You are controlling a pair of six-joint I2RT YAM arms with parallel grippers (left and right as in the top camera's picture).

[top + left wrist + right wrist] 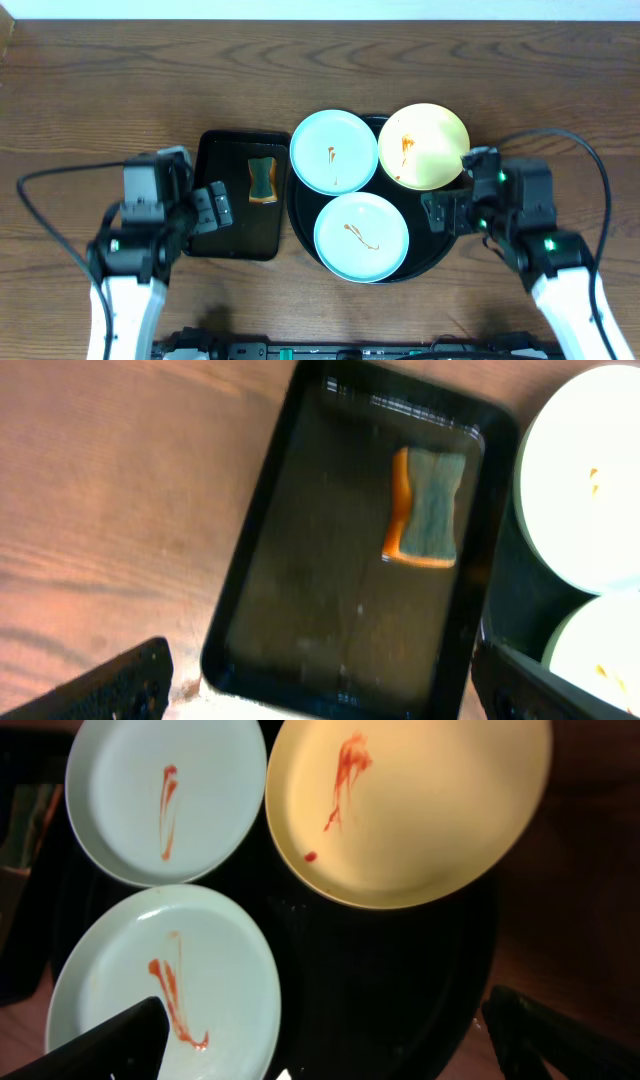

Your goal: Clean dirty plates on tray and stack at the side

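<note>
Arms: left arm (125, 310) and right arm (565, 300), white with black joints, rise closest to the overhead lens, one at each near corner of the scene.
Table (100, 90): dark brown wood grain, bearing two trays side by side.
Tray (425, 255) (380, 980): round, glossy black, right of centre, carrying all three plates, with a bare patch at its near right.
Rectangular tray (240, 235) (330, 590): smaller, black, just left of the round one; whether their rims touch cannot be told.
Left gripper (217, 207) (320, 660): hovers over the near left part of the rectangular tray, fingers spread wide, holding nothing.
Right gripper (437, 212) (322, 1005): hangs over the tray's bare right side, beside the yellow plate, fingers spread wide, holding nothing.
Yellow plate (423, 146) (410, 810): at the tray's far right, its outer edge reaching past the rim over the wood, with an orange-red streak and a small spot left of centre.
Far blue plate (334, 151) (165, 795): at the tray's far left, close against the yellow plate, with one thin sauce streak at centre.
Near blue plate (361, 237) (165, 985): at the tray's near side, close below the other two, with a curling sauce smear at centre.
Sponge (263, 180) (428, 508): orange with a grey-green scouring face up, lying flat in the far right part of the rectangular tray, apart from both grippers.
</note>
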